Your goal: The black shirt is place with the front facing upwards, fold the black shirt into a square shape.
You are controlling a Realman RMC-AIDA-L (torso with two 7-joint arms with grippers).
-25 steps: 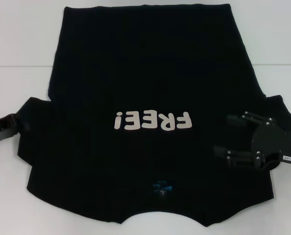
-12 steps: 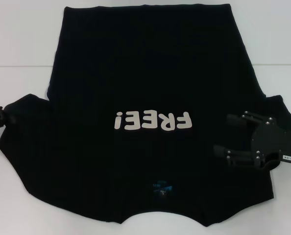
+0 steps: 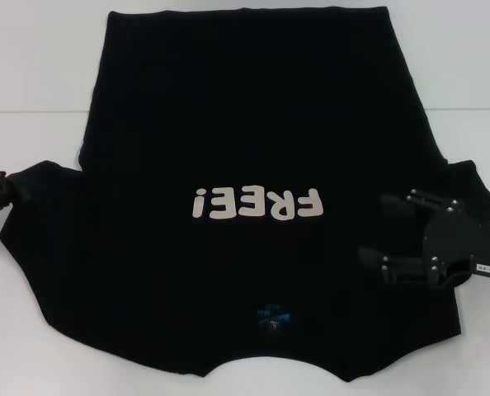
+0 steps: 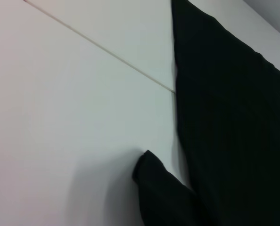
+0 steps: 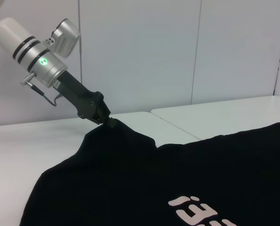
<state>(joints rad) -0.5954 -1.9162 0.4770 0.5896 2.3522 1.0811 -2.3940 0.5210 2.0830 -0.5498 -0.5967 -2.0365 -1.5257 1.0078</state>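
The shirt [image 3: 245,165] lies flat, front up, on the white desk [image 3: 30,74], collar edge nearest the robot, hem at the far side, "FREE!" lettering [image 3: 257,203] reading upside down from the head cam.

Left end effector [image 3: 6,188] is at the desk's left edge, clamped on the tip of the left sleeve [image 3: 43,177]; the right wrist view shows its tips pinched on a peak of cloth lifted just off the desk. Right end effector [image 3: 375,229] hovers over the right shoulder area w/ fingers spread apart, holding nothing.

Risks: the left pinch takes only a small bit of sleeve (thin jersey, probably slippery), so a quick pull could let it slide out. Pulling one sleeve alone could also drag the whole body sideways & skew the fold, since nothing pins the other side. If the right one closes where it hangs, it will grab only air.

Material: soft matte black knit, limp, drapes w/o holding a crease; letters look like smooth print; small blue neck label [image 3: 275,313]. Desk is smooth, hard, low friction.
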